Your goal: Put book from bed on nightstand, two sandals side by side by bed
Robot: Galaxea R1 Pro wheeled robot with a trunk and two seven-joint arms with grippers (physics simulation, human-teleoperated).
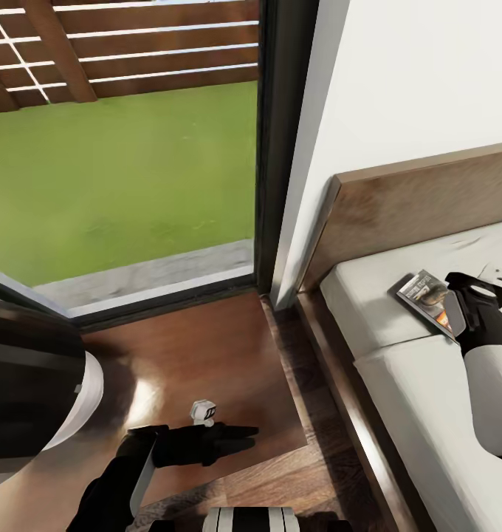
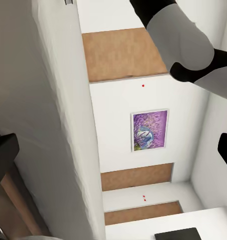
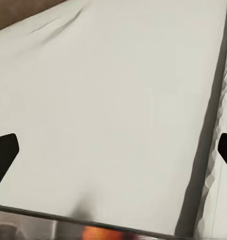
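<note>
The book, a thin paperback with a dark pictured cover, lies on the white mattress of the bed near the headboard. My right gripper hangs just over the book's right end, open, its fingertips wide apart with nothing between them. In the right wrist view the book's edge is a thin strip with an orange patch. The glossy reddish-brown nightstand stands left of the bed under the window. My left gripper hovers over its front part, open and empty. The two sandals are out of view.
A tall dark-framed window onto grass and a slatted fence rises behind the nightstand. A narrow strip of plank floor separates the nightstand from the bed frame. In the left wrist view a purple picture hangs on a white wall.
</note>
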